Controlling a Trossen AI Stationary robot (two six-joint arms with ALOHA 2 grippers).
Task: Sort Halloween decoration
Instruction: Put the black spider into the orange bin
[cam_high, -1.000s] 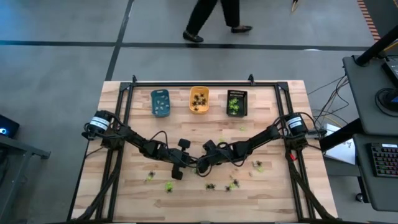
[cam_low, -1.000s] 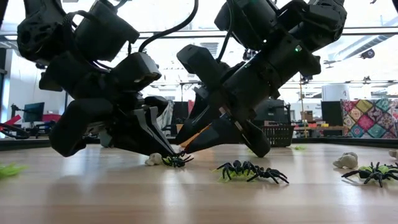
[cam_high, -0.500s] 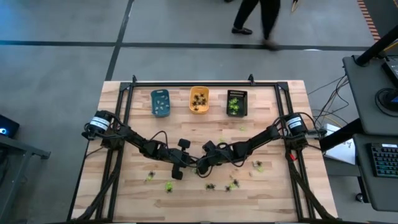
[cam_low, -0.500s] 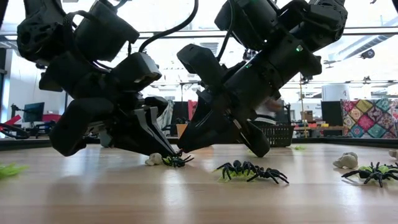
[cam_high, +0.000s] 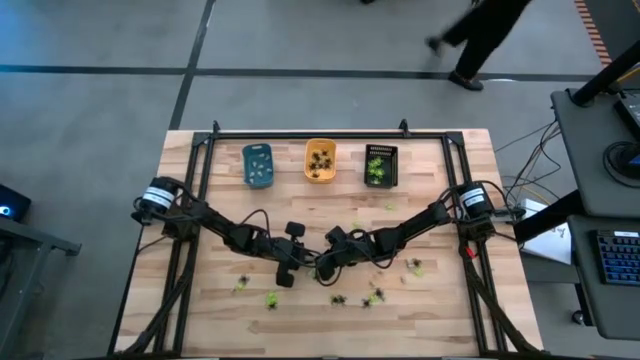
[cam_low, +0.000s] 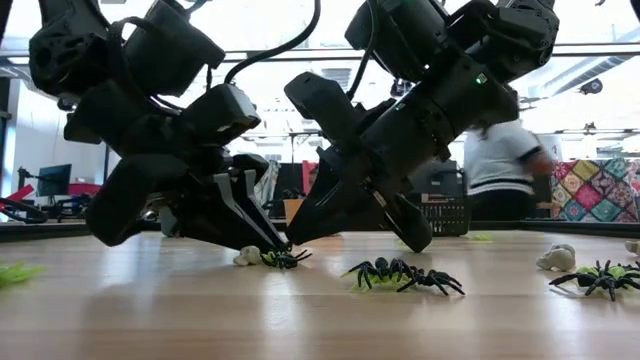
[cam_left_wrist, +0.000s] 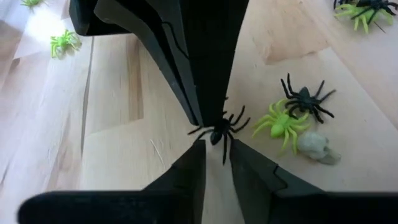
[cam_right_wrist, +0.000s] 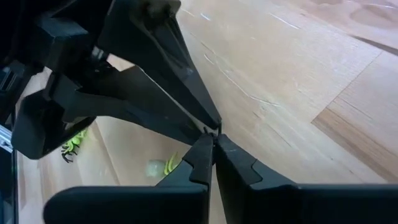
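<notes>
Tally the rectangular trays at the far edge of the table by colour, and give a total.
Blue rectangular plastic tray: 1
Orange rectangular plastic tray: 1
Black rectangular plastic tray: 1
Total: 3

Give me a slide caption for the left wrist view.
Left gripper and right gripper meet tip to tip over a small black plastic spider on the wooden table.
</notes>
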